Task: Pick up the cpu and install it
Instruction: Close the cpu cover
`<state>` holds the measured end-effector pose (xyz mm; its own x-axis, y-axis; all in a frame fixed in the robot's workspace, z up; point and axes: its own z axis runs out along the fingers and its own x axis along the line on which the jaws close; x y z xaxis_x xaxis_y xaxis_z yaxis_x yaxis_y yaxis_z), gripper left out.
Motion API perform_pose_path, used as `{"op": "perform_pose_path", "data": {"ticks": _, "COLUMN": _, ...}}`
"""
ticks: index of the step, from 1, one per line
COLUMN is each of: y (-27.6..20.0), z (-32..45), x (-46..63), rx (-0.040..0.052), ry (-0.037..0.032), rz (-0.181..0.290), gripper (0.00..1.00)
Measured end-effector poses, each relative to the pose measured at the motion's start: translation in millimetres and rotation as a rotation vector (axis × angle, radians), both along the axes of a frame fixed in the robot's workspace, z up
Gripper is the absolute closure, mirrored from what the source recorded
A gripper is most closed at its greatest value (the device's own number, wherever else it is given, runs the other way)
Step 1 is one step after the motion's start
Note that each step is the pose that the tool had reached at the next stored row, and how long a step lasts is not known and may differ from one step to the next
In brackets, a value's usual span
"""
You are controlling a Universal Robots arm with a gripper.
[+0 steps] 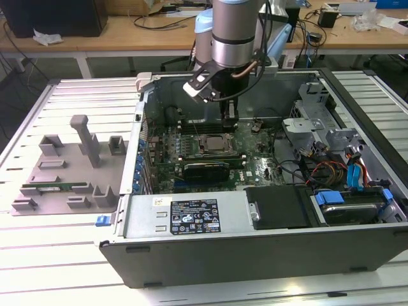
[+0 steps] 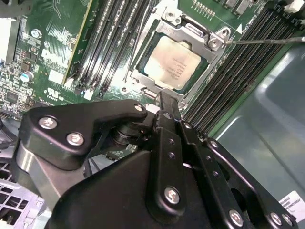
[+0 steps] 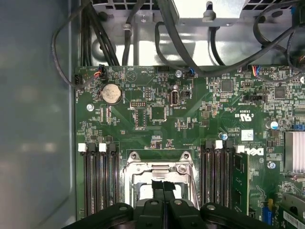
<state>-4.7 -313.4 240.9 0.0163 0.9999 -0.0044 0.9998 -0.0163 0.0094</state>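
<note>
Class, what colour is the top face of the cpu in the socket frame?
The cpu is silvery grey, seen best in the second wrist view.

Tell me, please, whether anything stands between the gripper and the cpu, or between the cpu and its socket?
Nothing visible does. The cpu already lies inside the socket frame, and the gripper hangs close above the frame's edge with only open air between them.

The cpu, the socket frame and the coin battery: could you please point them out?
cpu (image 2: 174, 64), second wrist view, middle of its silvery top.
socket frame (image 2: 191, 28), second wrist view, metal bar between two screws.
coin battery (image 3: 110, 94), first wrist view, centre of its face.
</note>
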Motion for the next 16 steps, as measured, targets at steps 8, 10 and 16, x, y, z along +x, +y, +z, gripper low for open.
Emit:
{"op": "perform_pose_path", "data": {"ticks": 8, "y": -0.1, "z": -2.0, "x": -4.4, "rx": -0.0003, "ry": 0.0001, "rz": 0.000, "gripper": 0.89}}
{"op": "perform_pose_path", "data": {"ticks": 10, "y": -0.1, "z": -2.1, "x": -4.5, "rx": -0.0003, "ry": 0.0001, "rz": 0.000, "gripper": 0.89}}
{"op": "perform_pose_path", "data": {"ticks": 16, "y": 0.0, "z": -2.2, "x": -4.5, "rx": -0.0001, "ry": 0.0000, "rz": 0.061, "gripper": 0.89}}
